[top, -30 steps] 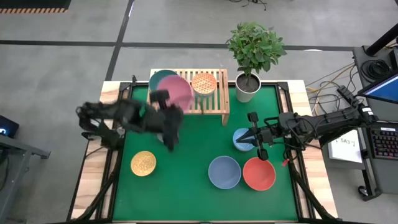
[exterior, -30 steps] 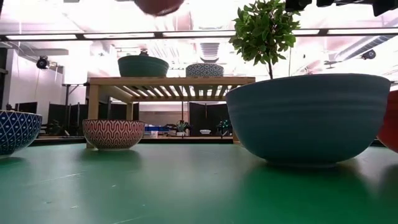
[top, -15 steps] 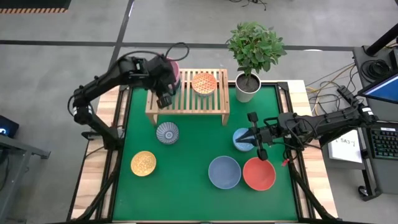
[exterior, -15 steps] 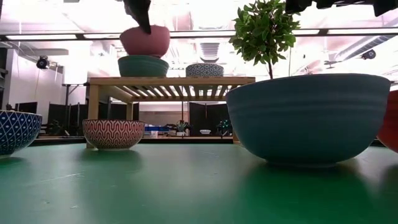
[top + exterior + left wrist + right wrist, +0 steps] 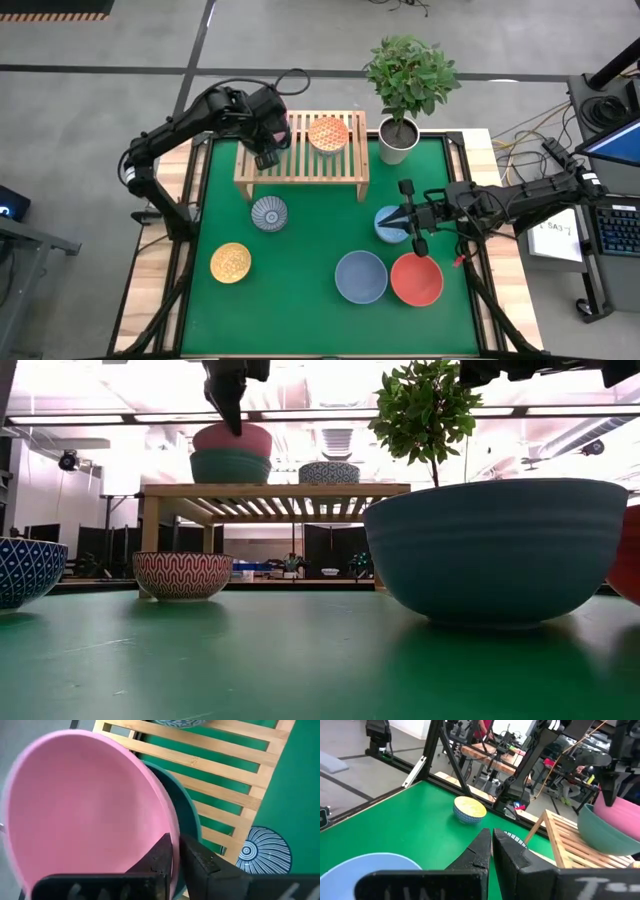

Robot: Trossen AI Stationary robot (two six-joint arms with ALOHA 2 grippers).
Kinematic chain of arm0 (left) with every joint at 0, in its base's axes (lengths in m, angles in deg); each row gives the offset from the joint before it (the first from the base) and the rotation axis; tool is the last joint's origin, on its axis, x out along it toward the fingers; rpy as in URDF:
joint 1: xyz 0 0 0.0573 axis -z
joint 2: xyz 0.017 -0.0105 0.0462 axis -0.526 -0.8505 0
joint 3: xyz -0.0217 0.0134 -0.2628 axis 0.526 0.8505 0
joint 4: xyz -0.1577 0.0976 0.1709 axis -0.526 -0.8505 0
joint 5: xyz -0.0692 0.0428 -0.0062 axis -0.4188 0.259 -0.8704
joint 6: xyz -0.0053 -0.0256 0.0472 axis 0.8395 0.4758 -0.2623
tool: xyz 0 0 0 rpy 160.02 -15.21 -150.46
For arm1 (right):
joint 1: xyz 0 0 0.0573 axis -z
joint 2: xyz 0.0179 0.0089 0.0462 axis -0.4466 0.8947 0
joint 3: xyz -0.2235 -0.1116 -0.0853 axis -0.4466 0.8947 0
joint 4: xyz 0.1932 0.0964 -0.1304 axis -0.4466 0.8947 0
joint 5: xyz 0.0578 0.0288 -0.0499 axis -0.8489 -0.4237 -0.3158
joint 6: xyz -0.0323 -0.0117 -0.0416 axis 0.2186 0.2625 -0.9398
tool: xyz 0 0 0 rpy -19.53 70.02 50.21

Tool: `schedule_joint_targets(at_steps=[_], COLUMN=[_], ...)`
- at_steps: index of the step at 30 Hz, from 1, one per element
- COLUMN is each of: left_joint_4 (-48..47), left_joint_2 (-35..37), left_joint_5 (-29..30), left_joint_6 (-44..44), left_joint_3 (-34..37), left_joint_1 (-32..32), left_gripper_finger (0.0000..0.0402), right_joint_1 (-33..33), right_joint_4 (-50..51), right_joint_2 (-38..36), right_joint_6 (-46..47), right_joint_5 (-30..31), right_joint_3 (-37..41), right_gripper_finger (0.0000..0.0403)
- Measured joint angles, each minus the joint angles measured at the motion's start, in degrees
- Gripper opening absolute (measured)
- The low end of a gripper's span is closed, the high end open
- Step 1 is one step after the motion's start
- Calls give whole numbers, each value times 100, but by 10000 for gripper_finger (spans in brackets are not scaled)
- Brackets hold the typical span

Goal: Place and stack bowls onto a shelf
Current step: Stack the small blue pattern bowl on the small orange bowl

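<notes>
At the shelf's [image 5: 300, 165] left end the pink bowl [image 5: 232, 438] sits nested in the teal bowl [image 5: 230, 467]. My left gripper [image 5: 268, 150] reaches down from above and is shut on the pink bowl's rim. An orange patterned bowl [image 5: 328, 132] rests on the slats to their right. On the green mat stand the blue-white bowl [image 5: 268, 213], yellow bowl [image 5: 231, 263], blue-grey bowl [image 5: 361, 277], red bowl [image 5: 417, 280] and light blue bowl [image 5: 392, 222]. My right gripper [image 5: 415, 237] hovers shut beside the light blue bowl. My left gripper pinches the pink bowl's rim [image 5: 170, 827] on its near-left side, with one finger [image 5: 160, 857] inside the bowl and the other [image 5: 200, 860] outside. The fingers come from above, slanting down. The bowl sits upright inside the teal bowl [image 5: 192, 820].
A potted plant in a white pot [image 5: 400, 140] stands at the shelf's right end. The slats between the orange bowl and the shelf's near edge [image 5: 300, 178] are bare. Green mat lies bare in the middle and near left [image 5: 280, 300].
My left gripper has swung with the pink bowl from over the mat toward the table's far-left corner, then sunk. The bowl, held above the teal bowl half a second ago, now sits nested in it.
</notes>
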Motion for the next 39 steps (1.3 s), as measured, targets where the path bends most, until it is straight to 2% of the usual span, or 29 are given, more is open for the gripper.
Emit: schedule_joint_targets(at_steps=[11, 19, 23, 31, 36, 39], left_joint_4=[-278, -206, -66, 457, 793, 1251], left_joint_2=[13, 280, 386, 765, 1044, 1307], left_joint_5=[20, 26, 48, 525, 544, 544], left_joint_6=[249, 666, 1259, 1263, 1196, 1133], left_joint_3=[-15, -17, -17, -13, 39, 325], left_joint_1=[0, 173, 409, 1150, 1470, 1637], left_gripper_finger=[83, 116, 120, 116, 116, 116], right_joint_1=[0, 0, 0, 0, 0, 0], right_joint_4=[1, 1, 1, 2, 1, 1], right_joint_2=[0, 0, 0, 0, 0, 0], right_joint_6=[46, 46, 41, 44, 48, 84], right_joint_5=[-1, -2, 0, -2, -4, -9], right_joint_3=[0, 0, 0, 0, 0, 0], right_gripper_finger=[9, 9, 9, 9, 9, 9])
